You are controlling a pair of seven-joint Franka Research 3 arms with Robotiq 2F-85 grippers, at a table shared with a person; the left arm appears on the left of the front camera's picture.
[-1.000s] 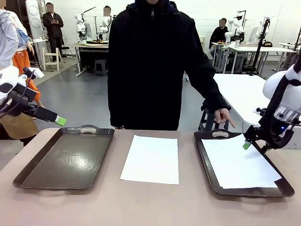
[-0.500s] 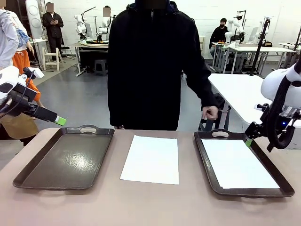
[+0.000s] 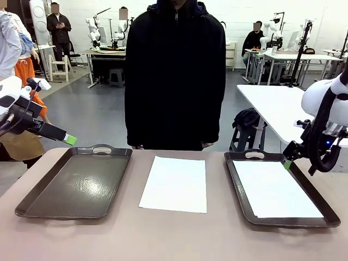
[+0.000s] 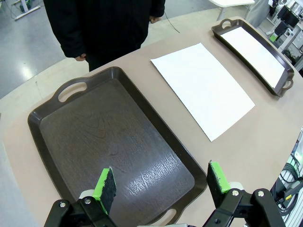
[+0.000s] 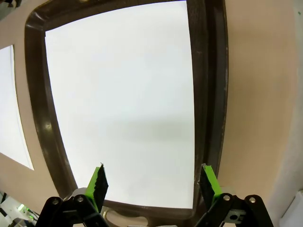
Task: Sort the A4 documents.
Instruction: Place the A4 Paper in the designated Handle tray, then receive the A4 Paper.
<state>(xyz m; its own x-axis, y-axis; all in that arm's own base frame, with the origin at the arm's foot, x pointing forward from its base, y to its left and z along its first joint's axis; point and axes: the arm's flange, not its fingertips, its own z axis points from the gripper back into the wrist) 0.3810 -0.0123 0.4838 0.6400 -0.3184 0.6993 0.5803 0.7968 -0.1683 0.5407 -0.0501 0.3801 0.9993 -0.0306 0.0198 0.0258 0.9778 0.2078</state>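
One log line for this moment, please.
left pincer: open, facing left tray | right pincer: open, facing sheet in right tray | second sheet: flat on table between trays

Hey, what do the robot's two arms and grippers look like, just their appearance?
The left arm and right arm have glossy white, rounded housings with black cables running along them. The left gripper and right gripper are black bolted linkages, each with two fingers tipped by bright green pads. A small blue light glows near the right wrist.
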